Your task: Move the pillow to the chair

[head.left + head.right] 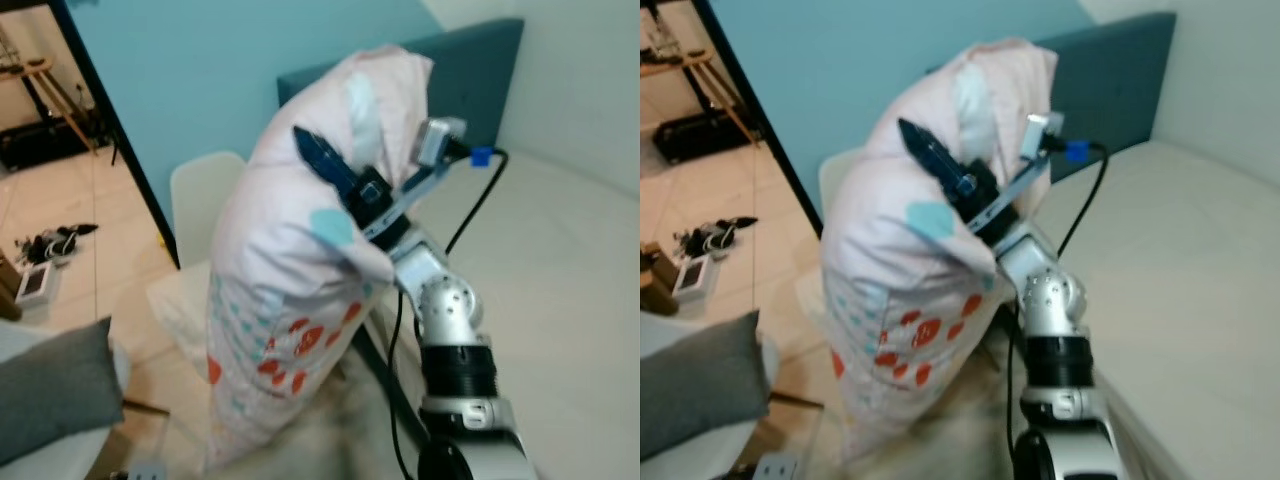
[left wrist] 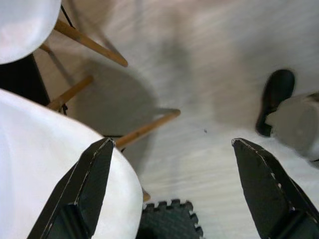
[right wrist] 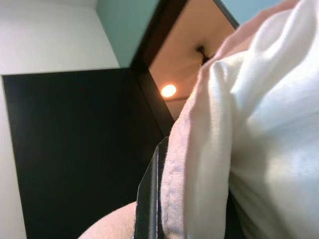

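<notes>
The right arm (image 1: 448,320) rises from the lower middle of the head views, bent at the elbow, forearm angled up and to the robot's left. Its right claw (image 1: 335,185) is clamped on the pillow (image 1: 290,280): one black finger (image 1: 322,160) lies across the outer face of the fabric, the other is hidden behind the folds. In the right wrist view a finger edge (image 3: 152,199) presses against bunched pink-white cloth of the pillow (image 3: 249,139), with a dark door frame (image 3: 159,30) and a ceiling lamp (image 3: 168,90) beyond.

The pillow hangs upright in the air, held near its upper half, its lower end drooping toward the floor (image 1: 90,200). It is pale pink with teal and red-orange marks. It is between the bed (image 1: 560,280) on the robot's right and the white chair (image 1: 205,195) behind it on the left; it partly covers the chair, and whether the two touch cannot be told. A teal headboard (image 1: 480,70) stands behind the bed against the blue wall (image 1: 220,60). A black cable (image 1: 480,205) with a blue plug runs from the wrist camera down the arm. A grey cushion (image 1: 55,390) lies at lower left.

The left claw (image 2: 169,189) points downward, its two fingers (image 2: 89,179) spread well apart and holding nothing, above a pale wood floor (image 2: 199,59). Beside it are a white seat (image 2: 45,159) with wooden legs (image 2: 144,130), a black foam mat (image 2: 169,219), and a dark shoe (image 2: 276,97).
</notes>
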{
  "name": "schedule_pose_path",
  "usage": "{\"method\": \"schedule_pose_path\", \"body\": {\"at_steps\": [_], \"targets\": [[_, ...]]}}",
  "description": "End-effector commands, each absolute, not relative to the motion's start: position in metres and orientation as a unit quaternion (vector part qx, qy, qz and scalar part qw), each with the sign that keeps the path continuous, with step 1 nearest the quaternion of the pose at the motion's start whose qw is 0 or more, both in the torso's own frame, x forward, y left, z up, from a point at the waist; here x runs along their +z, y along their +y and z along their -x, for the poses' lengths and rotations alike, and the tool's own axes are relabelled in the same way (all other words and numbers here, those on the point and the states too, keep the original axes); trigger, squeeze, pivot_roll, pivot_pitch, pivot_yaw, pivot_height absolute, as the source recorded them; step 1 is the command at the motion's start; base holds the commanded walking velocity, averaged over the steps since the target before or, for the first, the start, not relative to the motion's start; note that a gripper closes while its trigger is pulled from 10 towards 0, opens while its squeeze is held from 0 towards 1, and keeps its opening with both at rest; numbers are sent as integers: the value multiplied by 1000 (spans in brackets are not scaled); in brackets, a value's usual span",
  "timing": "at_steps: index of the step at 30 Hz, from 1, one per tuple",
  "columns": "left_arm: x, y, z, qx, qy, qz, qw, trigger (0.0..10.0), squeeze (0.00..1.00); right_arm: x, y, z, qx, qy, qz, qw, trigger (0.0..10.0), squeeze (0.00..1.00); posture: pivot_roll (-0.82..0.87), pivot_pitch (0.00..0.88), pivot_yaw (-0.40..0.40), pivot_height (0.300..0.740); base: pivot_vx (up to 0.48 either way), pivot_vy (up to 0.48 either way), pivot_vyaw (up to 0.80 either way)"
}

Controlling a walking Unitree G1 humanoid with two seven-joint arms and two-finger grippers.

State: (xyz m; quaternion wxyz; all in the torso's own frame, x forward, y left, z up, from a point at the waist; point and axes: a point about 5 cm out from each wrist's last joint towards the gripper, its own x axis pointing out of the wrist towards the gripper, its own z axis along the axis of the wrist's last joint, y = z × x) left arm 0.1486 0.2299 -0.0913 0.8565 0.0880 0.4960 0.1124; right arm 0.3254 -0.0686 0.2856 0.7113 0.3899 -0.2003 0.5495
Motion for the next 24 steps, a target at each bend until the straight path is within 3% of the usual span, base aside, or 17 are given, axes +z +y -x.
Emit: {"method": "schedule_pose_path", "body": {"at_steps": [1,11,24], "targets": [[-91,237,-146,115,501,-98,852,10000,0,321,-61,-310,594,-257,-386,657,10000,0,-34,6,73,740,0,0,788],[-90,237,-147,112,499,-102,853,10000,0,338,-57,-296,622,-280,-380,625,10000,0,-35,0,70,740,0,0,788],[-91,235,-148,111,499,-99,854,10000,0,319,-46,-301,615,-236,-375,652,10000,0,-34,10,70,740,0,0,788]]}}
